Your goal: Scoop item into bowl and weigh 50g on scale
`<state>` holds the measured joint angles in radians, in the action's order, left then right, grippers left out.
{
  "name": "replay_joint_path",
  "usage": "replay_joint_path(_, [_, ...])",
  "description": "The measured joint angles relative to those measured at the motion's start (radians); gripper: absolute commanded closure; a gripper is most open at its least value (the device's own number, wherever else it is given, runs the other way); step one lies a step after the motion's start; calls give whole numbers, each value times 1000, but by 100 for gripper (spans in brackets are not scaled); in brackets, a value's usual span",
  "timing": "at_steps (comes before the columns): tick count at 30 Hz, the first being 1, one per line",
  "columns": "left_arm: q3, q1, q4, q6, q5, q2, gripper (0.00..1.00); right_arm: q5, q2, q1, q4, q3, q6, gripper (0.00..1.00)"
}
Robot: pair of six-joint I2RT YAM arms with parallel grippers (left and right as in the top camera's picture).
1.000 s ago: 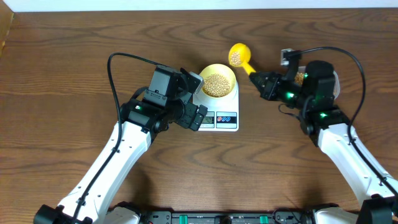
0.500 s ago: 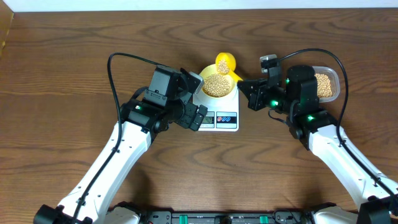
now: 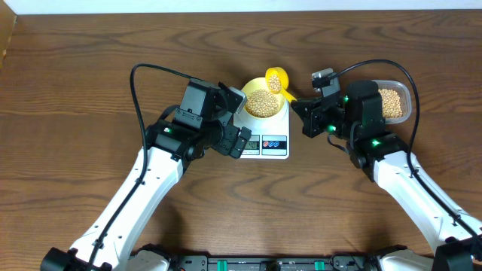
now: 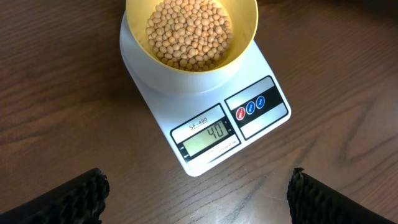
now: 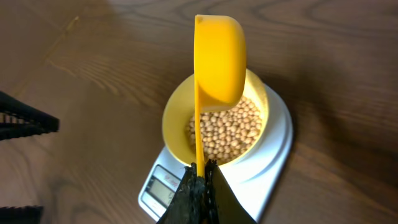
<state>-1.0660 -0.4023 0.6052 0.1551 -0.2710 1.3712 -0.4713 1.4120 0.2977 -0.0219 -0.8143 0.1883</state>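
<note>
Beans [image 4: 189,31] fill one bowl [image 4: 247,28] on one scale [image 4: 264,127], upper centre. Right gripper [image 5: 200,180] clamps one scoop [image 5: 219,59] tipped edgewise above it; left gripper [image 3: 237,117] hangs wide alongside.

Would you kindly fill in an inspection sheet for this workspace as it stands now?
Surface: brown wooden table.
Job's things: beans in pale yellow bowl on white scale; display reads 40; yellow scoop tipped over bowl; clear tub holds more beans.
Clutter: nothing seen.
Grippers: left gripper open near the scale, holding nothing; right gripper shut on scoop handle.
Cables: black cable loops over each arm.
Surroundings: pale strip beyond the table's far edge.
</note>
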Motion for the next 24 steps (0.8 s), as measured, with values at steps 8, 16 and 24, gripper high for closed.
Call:
replay_joint_path(8, [0, 0, 0, 0, 0, 0, 6, 14, 36, 0, 1, 0, -34, 99])
replay_joint_path(16, [0, 0, 0, 0, 0, 0, 6, 17, 37, 4, -10, 0, -84, 99])
replay_joint_path(24, [0, 0, 0, 0, 0, 0, 6, 20, 37, 24, -10, 0, -150, 99])
